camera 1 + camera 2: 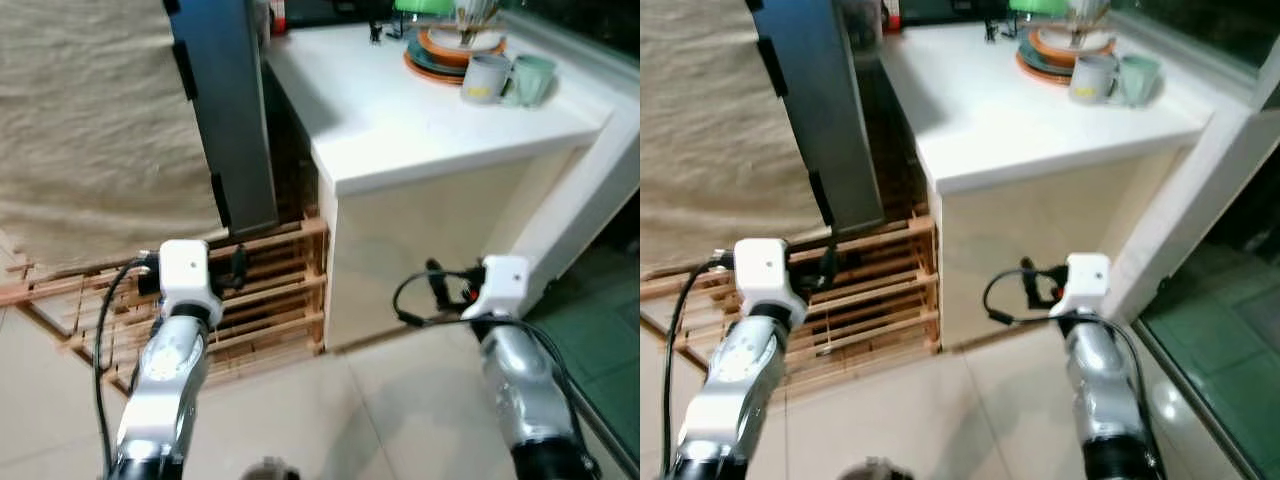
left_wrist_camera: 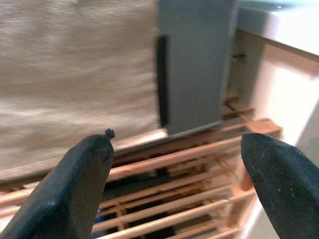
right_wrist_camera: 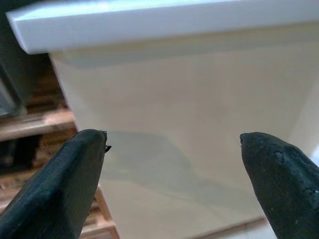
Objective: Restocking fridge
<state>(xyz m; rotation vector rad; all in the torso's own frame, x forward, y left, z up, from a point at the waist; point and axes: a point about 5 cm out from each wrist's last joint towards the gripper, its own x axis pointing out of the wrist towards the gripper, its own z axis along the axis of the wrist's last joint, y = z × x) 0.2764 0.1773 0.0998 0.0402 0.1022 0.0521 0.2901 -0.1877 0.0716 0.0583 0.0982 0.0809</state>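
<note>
A tall grey fridge (image 1: 228, 110) with black handles stands shut on a wooden pallet (image 1: 270, 290), between a beige cloth and a white counter. In the left wrist view my left gripper (image 2: 175, 137) is open and holds nothing; it points at the fridge's lower corner (image 2: 194, 64) and the pallet slats (image 2: 189, 159). In the right wrist view my right gripper (image 3: 173, 137) is open and holds nothing, facing the cream side panel (image 3: 189, 124) under the counter. Both silver arms, the left arm (image 1: 170, 350) and the right arm (image 1: 515, 370), reach forward low over the floor.
A beige cloth (image 1: 90, 120) hangs left of the fridge. The white counter (image 1: 420, 120) carries stacked plates (image 1: 450, 50) and two mugs (image 1: 505, 80) at its far end. A white post (image 1: 590, 190) and a dark green floor (image 1: 600, 340) lie right. Pale floor tiles (image 1: 330, 420) are underfoot.
</note>
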